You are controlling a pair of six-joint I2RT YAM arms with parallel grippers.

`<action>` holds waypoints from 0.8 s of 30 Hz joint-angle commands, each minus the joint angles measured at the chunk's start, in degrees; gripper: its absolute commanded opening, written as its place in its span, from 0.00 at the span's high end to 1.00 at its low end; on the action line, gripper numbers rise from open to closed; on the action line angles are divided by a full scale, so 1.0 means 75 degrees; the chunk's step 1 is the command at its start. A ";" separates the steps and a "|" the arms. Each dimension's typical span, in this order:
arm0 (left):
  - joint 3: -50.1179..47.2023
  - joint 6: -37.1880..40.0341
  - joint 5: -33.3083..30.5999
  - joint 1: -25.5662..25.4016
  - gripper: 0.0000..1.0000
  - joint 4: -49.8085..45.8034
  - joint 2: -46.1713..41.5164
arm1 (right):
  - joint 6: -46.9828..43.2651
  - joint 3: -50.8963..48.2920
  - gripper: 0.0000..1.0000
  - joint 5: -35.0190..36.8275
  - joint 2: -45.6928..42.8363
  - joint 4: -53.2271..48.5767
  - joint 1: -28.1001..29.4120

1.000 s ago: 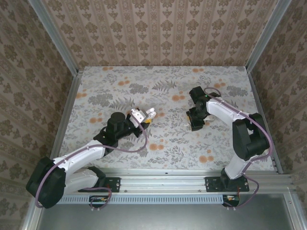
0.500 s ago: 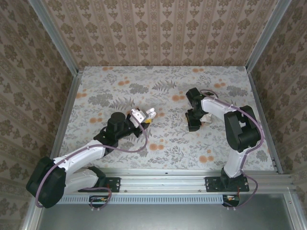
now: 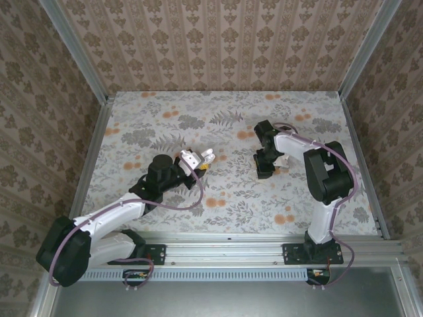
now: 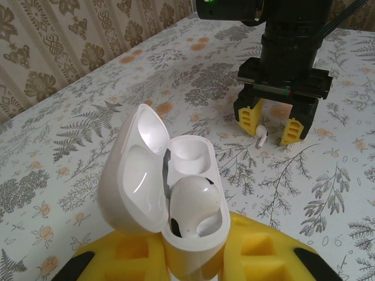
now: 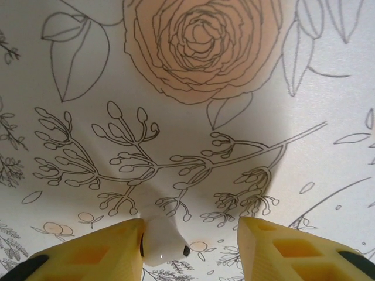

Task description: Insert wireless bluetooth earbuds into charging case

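Observation:
My left gripper [image 4: 188, 260] is shut on a white charging case [image 4: 193, 234], held upright between its yellow fingers [image 4: 117, 257]. The lid [image 4: 137, 170] stands open. One white earbud [image 4: 196, 199] sits in the near slot, and the far slot [image 4: 190, 153] is empty. In the top view the case [image 3: 195, 157] is left of centre. My right gripper [image 5: 190, 249] points down at the table and is open. A second white earbud [image 5: 161, 243] lies on the cloth against its left finger [image 5: 99, 254], apart from the right finger. The left wrist view shows this bud [image 4: 261, 136] between those fingertips.
The table is covered by a floral cloth [image 3: 225, 198] with orange flower prints, one large rose print [image 5: 202, 47] just ahead of the right gripper. Patterned walls and metal frame posts [image 3: 89, 72] enclose the table on three sides.
The right arm's wrist has drawn in a little to the left and its elbow has folded closer, the gripper staying low over the cloth. The left arm and case have not moved.

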 commanded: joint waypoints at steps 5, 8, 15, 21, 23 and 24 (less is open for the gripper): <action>0.0038 0.0091 0.0065 0.0074 0.84 -0.0065 0.0092 | 0.0037 0.0146 0.62 -0.0014 0.0315 -0.0166 -0.0056; 0.0027 0.0091 0.0056 0.0082 0.85 -0.0061 0.0080 | -0.0022 0.0161 0.66 0.0057 0.0313 -0.0231 -0.0074; 0.0038 0.0085 0.0077 0.0099 0.84 -0.0083 0.0104 | -0.0182 0.0067 0.73 0.0218 0.0149 -0.0300 -0.0080; 0.0039 0.0021 0.0123 0.0095 0.84 -0.0040 0.0161 | -0.0353 -0.0222 0.79 0.0386 -0.0188 -0.0087 -0.0090; 0.0021 -0.0037 0.0132 0.0094 0.84 0.0015 0.0207 | -0.0524 -0.0274 0.79 0.0501 -0.0362 -0.0012 -0.0073; 0.0005 -0.0067 0.0141 0.0100 0.84 0.0056 0.0238 | -0.0638 -0.0309 0.79 0.0549 -0.0448 0.0057 -0.0066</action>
